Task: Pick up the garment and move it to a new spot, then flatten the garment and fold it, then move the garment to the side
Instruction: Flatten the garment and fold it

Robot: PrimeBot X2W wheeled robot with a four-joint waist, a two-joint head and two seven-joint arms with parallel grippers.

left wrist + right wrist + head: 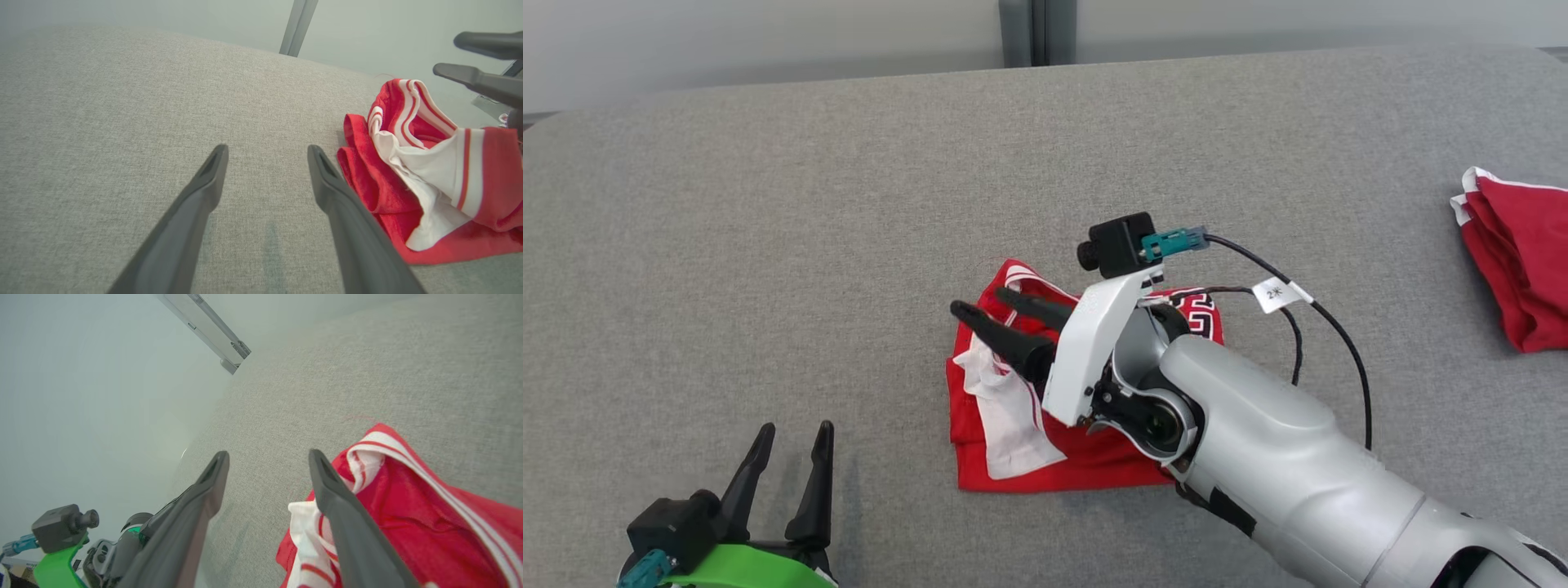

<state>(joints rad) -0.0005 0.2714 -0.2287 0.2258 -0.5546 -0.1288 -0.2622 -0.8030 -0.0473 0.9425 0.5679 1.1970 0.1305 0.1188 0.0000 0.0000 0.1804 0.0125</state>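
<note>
**Right gripper (978,301) open over the folded red garment (1045,469)**

The garment lies as a small, roughly square bundle near the middle of the grey table (768,204), with a white striped flap turned up on its left part. The right gripper hangs just above this part, its fingers spread wide with nothing between them. The left gripper (796,427) waits at the near left, also wide and empty. I judge the fold to be almost done, so the flap should be pressed flat first. For the move, pinch all layers together at one edge and slide low, well apart from the other red garment (1519,261) at the far right.
</note>
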